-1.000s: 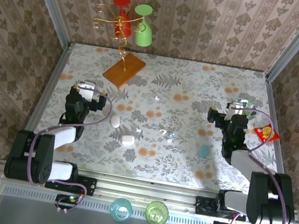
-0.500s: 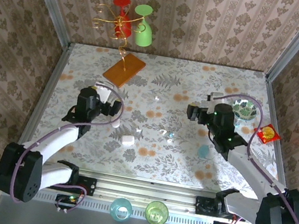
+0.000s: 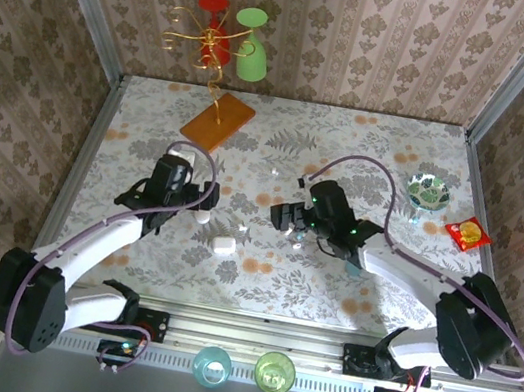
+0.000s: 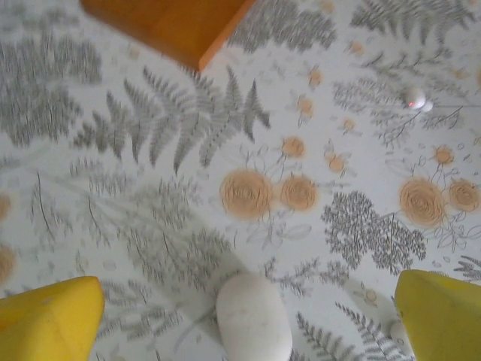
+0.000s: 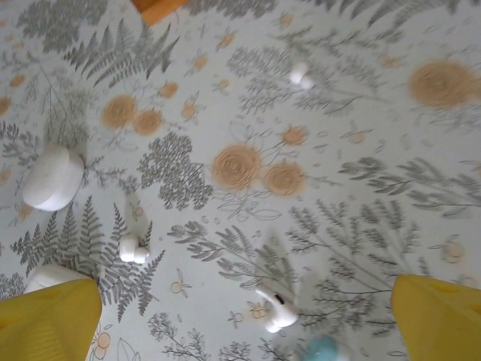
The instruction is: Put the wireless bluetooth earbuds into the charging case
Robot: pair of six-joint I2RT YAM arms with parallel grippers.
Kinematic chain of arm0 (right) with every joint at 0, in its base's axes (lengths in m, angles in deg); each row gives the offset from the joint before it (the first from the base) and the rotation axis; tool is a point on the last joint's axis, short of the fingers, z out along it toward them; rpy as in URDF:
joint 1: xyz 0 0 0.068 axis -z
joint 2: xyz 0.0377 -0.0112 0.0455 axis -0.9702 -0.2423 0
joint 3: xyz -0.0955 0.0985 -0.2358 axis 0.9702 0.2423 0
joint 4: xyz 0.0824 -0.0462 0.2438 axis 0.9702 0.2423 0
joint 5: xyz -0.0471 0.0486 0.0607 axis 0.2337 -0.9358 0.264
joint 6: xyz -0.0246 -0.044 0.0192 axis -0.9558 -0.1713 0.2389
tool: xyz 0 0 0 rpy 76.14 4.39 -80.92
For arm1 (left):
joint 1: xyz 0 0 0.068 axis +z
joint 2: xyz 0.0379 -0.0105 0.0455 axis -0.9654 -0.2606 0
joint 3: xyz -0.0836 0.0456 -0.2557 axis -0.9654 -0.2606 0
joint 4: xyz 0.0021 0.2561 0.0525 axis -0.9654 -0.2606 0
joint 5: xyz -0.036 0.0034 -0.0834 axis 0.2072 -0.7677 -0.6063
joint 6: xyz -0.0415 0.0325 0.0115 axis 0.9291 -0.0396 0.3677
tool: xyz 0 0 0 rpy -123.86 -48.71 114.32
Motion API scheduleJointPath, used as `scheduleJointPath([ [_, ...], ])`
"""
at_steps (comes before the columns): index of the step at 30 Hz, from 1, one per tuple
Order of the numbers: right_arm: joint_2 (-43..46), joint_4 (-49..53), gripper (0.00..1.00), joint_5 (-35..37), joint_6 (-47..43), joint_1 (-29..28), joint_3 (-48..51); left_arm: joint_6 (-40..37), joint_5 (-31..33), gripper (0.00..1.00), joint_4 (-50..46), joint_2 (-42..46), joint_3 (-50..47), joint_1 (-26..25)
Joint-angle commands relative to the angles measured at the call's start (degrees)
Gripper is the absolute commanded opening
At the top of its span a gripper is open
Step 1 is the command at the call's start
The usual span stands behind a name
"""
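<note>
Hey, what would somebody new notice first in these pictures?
A red cup and a green cup on a gold wire stand at the far side catch the eye first. On the flowered table the left arm and right arm reach inward, jaws open: a white case lies beneath the left jaws, tiny white earbuds beneath the right.

No text, number or sign can be read; print on the red packet (image 3: 467,233) is too small.

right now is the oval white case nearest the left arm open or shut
Shut: the white case is one smooth closed pebble, no lid raised.
</note>
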Motion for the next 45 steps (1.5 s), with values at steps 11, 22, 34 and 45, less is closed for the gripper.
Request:
scheduleJointPath([
  [11, -4.65, -3.53, 1.00, -1.28, 0.70, -0.75, -2.57, 13.57, 7.14, 0.86, -5.71, -11.78, 2.91, -7.19],
  [22, -6.06, -4.69, 1.00, -1.19, 0.83, -0.76, -2.38, 14.84, 6.14, 0.59, -5.51, -20.27, 5.06, -8.68],
  [34, -5.70, -4.55, 1.00, -1.01, 1.46, -0.76, -2.32, 15.20, 6.15, 0.43, -5.30, -22.16, 5.07, -8.84],
  [45, -2.51, -2.89, 1.00, -3.87, 4.33, 0.22, -2.58, 2.85, 3.95, 0.31, -1.64, -16.17, 5.01, -10.33],
])
